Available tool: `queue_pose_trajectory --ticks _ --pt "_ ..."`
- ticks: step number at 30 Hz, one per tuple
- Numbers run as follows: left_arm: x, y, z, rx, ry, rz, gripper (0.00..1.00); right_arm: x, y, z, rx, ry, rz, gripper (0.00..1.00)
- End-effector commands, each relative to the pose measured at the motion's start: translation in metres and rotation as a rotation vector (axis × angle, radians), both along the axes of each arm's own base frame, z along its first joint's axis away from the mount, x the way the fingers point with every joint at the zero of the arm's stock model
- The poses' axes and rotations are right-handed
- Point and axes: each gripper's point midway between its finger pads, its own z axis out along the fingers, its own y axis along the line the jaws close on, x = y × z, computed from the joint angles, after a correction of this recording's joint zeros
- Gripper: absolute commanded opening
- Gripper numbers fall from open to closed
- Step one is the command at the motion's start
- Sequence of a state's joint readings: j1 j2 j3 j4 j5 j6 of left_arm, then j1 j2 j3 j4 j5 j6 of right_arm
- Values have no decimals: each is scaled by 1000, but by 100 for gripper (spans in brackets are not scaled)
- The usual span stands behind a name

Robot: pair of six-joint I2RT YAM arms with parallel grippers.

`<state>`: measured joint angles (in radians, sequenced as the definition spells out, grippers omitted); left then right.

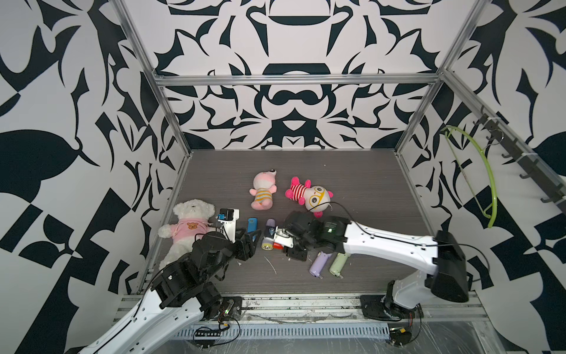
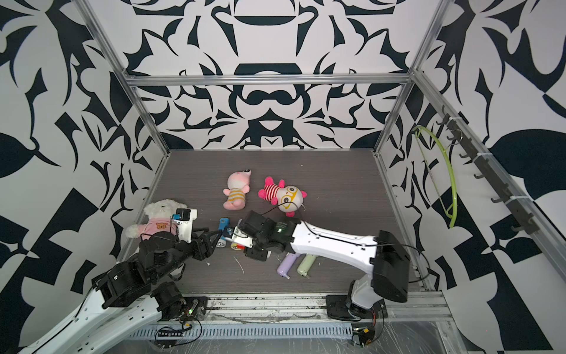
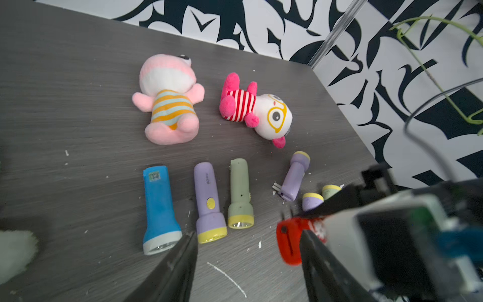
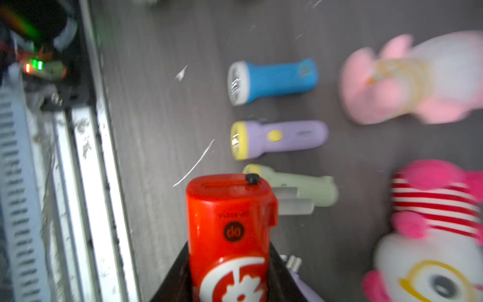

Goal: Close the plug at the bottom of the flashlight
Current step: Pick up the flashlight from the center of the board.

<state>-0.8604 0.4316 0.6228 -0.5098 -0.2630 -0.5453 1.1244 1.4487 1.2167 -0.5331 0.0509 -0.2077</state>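
At the bottom edge of the left wrist view, the left gripper point(image 3: 248, 234) has its two dark fingers well apart. Only bare table point(image 3: 78, 117) lies between them and it holds nothing. By the finger at lower right is the tail end of the red flashlight point(image 3: 288, 243); whether they touch cannot be told.

The right gripper point(image 4: 228, 251) is clamped on that flashlight's body, low in the centre of the right wrist view, with the tail pointing up the frame. The tail face shows a narrow slot and a small black stud at its edge. A round black badge on the body reads "dp". The small print above it is too blurred to read, and a white emblem sits below. In both top views the red flashlight shows low and centre, between the two grippers.

Further off, mid-frame in the left wrist view, three flashlights lie side by side:
- The blue flashlight point(image 3: 159, 206) has a green sticker near its tail, its print too small to read.
- The violet flashlight point(image 3: 207, 201) has a yellow button and tiny unreadable lettering.
- The green flashlight point(image 3: 240, 194) lies to the right of the violet one.

In a top view, a lilac flashlight point(image 1: 318, 264) and a pale green flashlight point(image 1: 337, 263) lie under the right arm.

Farther up the frame:
- A white teddy point(image 1: 190, 223) lies at the left, with a bear face printed on its pink shirt.
- A pink plush point(image 1: 263, 191) lies at centre.
- A plush with yellow glasses point(image 1: 309, 194) lies beside it.
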Motion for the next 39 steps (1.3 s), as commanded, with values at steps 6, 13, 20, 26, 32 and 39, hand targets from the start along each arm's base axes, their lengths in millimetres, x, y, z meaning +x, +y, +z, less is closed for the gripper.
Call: queue_pose_trajectory --ticks 6,13,20,26,32,39 --pt "10 -77 50 -161 -159 -267 69 54 -43 116 361 -338 -366 0" --pt "6 -121 122 -335 -370 -453 71 49 -82 145 476 -408 -452 0" --pt "-10 -142 172 -492 -470 -612 69 37 -107 156 540 -415 -469 0" --pt "-5 -159 179 -565 -432 -656 65 31 -112 163 569 -409 -457 0" --pt "-5 -186 177 -587 -374 -732 61 30 -110 166 576 -406 -444 0" --pt "-6 -199 167 -541 -357 -721 50 30 -107 174 596 -417 -433 0"
